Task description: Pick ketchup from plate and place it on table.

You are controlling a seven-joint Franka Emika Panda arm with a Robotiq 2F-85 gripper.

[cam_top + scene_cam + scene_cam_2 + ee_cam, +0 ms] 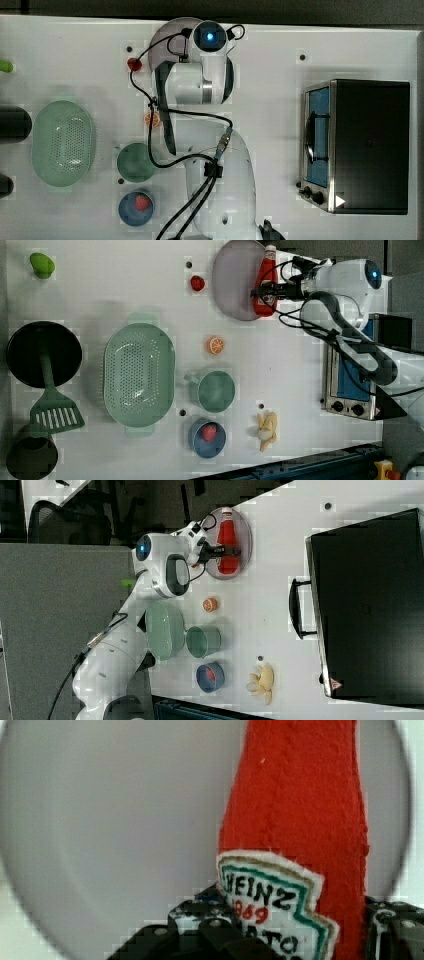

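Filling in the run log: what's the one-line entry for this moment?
stage: grasp | gripper: shut on ketchup | ketchup: just lifted off plate | table: placement pending

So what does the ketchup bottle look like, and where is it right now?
The ketchup looks like a soft toy of fuzzy red fabric, with a stitched seam down its body and a sewn white label edged in green that reads HEINZ. It has a white cap at one end. It is held on its side just above the pale lilac-grey plate, near the rim at the left view's right. The gripper is closed around its body, one finger on each side.
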